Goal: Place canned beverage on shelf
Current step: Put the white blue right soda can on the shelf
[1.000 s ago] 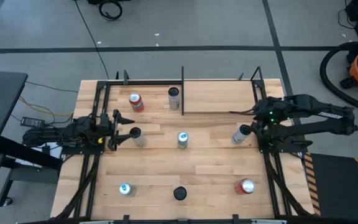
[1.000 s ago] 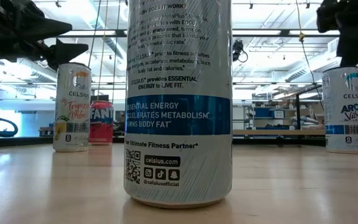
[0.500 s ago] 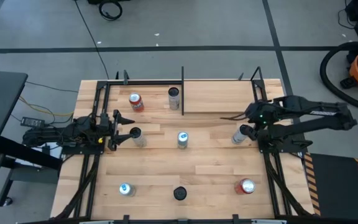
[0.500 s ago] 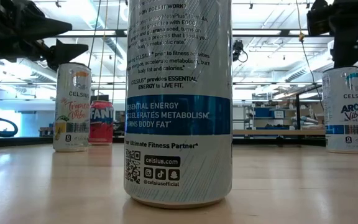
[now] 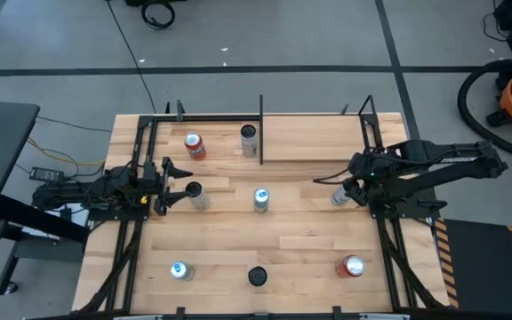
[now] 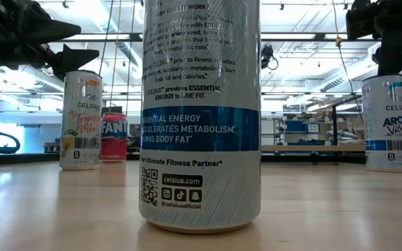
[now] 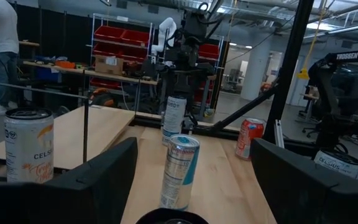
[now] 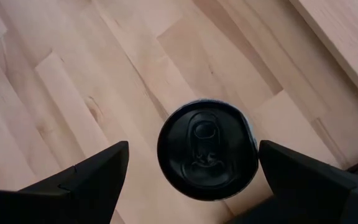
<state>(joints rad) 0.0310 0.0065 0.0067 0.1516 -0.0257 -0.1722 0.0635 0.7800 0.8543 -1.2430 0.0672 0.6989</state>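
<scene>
Since a second ago the right pincer (image 5: 343, 188) has slid inward from beside the can (image 5: 340, 196) to directly above it. The can stands upright on the worktop (image 5: 300, 231), just short of the shelf (image 5: 314, 138), under the spread fingers (image 8: 73, 180): nothing gripped yet, so grasp, lift and placing remain. The left pincer (image 5: 180, 178) waits spread beside another can (image 5: 197, 195).

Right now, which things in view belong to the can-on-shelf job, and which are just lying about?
In the job:
- black-topped can between the open right gripper fingers
- shelf
- left gripper, open, beside another can

Lying about:
- red can
- centre can
- three front cans
- vacuum cleaner on the floor
</scene>
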